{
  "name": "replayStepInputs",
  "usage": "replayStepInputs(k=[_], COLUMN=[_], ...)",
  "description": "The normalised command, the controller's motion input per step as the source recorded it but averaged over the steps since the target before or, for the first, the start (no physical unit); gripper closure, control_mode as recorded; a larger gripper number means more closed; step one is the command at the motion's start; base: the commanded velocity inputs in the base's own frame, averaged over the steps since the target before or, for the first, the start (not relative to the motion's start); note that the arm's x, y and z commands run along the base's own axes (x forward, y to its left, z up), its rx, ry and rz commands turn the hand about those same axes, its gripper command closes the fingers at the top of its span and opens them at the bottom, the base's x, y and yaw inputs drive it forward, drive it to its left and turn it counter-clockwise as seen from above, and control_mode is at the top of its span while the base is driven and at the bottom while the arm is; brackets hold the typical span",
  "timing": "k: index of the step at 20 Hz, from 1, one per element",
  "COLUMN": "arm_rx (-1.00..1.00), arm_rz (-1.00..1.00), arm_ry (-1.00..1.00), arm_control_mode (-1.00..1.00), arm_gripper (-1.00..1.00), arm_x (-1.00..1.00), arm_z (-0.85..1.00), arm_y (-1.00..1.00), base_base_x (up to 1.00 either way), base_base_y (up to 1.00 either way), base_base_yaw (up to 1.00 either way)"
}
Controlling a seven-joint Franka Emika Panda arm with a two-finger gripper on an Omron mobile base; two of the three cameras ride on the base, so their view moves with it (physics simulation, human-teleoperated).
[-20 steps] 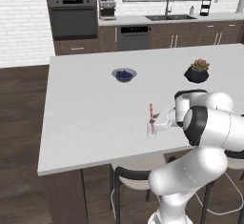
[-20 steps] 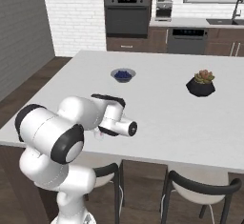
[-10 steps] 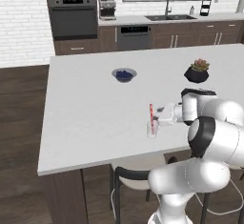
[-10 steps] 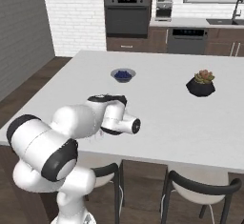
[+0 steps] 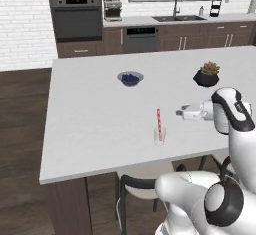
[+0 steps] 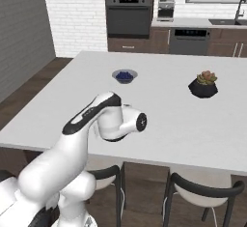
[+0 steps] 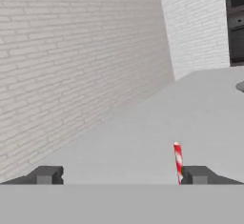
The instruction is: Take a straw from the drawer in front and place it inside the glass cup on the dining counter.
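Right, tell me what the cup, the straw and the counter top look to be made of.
Glass cup: clear glass or plastic, see-through.
Straw: probably paper or plastic, matte red with white stripes.
Dining counter top: smooth white stone or laminate, plain and seamless.

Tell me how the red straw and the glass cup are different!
The straw is red with white stripes; the glass cup is clear and colourless. The straw is thin and tall, reaching well above the cup's rim; the cup is short and wider. The straw stands inside the cup, and the cup stands on the dining counter. Both are upright.
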Motion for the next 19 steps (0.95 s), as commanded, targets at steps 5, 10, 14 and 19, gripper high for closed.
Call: replayStepInputs(k=[5,10,14,19], arm_rx=[0.00,-0.04,-0.10,-0.10], arm_rz=[-0.14,-0.14,-0.15,-0.16], arm_ry=[0.46,0.51,0.52,0.53], arm_control_mode=[-1.00,-1.00,-1.00,-1.00], arm_gripper=[-1.00,-1.00,-1.00,-1.00], arm_x=[-0.76,-0.64,-0.52,-0.44], arm_z=[0.94,0.57,0.12,0.00], arm_y=[-0.10,-0.12,-0.24,-0.37], base_base_x=[0.00,0.00,0.00,0.00], base_base_y=[0.00,0.00,0.00,0.00], base_base_yaw=[0.00,0.00,0.00,0.00])
